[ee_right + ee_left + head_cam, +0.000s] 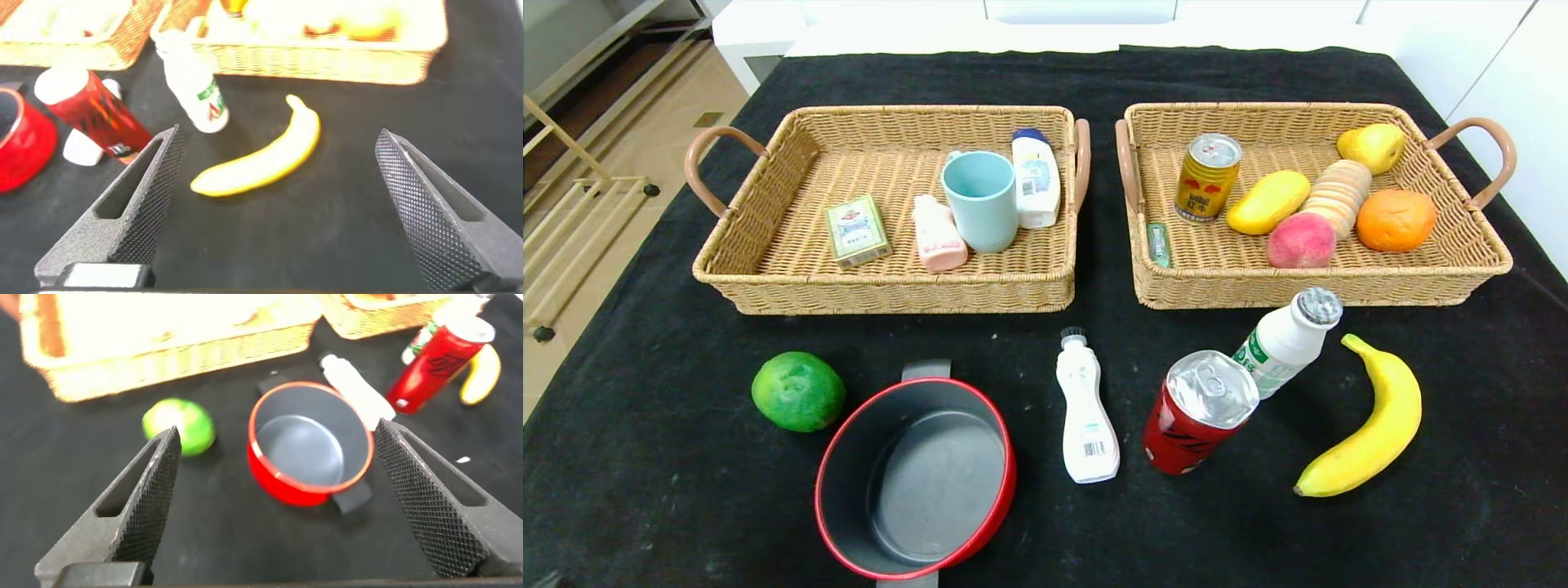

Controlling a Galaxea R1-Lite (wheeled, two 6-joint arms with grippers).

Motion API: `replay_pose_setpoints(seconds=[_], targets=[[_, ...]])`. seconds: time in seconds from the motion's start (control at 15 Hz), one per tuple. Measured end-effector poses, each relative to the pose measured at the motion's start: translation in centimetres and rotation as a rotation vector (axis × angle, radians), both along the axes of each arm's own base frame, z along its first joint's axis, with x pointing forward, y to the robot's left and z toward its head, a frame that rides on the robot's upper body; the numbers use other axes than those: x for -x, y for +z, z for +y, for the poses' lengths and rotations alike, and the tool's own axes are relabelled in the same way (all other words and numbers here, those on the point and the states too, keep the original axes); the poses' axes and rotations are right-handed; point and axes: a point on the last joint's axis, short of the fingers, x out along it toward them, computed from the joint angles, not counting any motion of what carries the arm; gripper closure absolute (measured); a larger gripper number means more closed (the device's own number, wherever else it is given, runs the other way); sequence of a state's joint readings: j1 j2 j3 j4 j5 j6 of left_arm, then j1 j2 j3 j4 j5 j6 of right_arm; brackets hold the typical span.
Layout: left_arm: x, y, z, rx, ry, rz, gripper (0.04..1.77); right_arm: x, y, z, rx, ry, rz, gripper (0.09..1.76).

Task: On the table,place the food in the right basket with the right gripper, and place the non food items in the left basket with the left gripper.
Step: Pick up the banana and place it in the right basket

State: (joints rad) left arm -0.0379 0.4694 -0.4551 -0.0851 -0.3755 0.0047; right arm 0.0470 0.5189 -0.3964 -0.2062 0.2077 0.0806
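On the black table lie a green lime (798, 391), a red pot (916, 478), a white bottle lying flat (1085, 408), a red can (1199, 411), a white drink bottle with green label (1286, 340) and a banana (1376, 425). The left basket (768, 245) holds a box, a pink bottle, a blue cup and a white bottle. The right basket (1445, 237) holds a yellow can, fruit and bread. Neither gripper shows in the head view. My left gripper (274, 502) is open above the table, near the pot (309, 449) and lime (180, 426). My right gripper (278, 212) is open near the banana (261, 159).
The table's black cloth (645, 490) runs to the front edge. A floor and a wooden rack (572, 196) lie beyond the left side. White furniture (1503, 73) stands behind and to the right.
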Motion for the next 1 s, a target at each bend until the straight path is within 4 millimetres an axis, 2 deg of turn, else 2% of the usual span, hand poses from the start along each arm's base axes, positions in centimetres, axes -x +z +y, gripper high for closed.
replay_pose_setpoints(seconds=[0.27, 0.53, 0.73, 1.0], targets=[[-3.5, 2.5, -0.7, -0.035, -0.145, 0.067, 0.09, -3.5, 2.1, 1.1, 0.016, 0.146, 0.069, 0.14], [-7.4, 3.7, -2.4, -0.071, -0.266, 0.094, 0.09, -6.8, 2.7, 3.6, 0.037, 0.207, 0.132, 0.14], [-10.4, 3.7, -3.7, -0.074, -0.302, 0.102, 0.09, -8.8, 2.4, 5.1, 0.050, 0.227, 0.158, 0.14], [-11.8, 2.8, -4.7, -0.089, -0.341, 0.161, 0.09, -9.9, 1.7, 6.0, 0.070, 0.246, 0.207, 0.14]])
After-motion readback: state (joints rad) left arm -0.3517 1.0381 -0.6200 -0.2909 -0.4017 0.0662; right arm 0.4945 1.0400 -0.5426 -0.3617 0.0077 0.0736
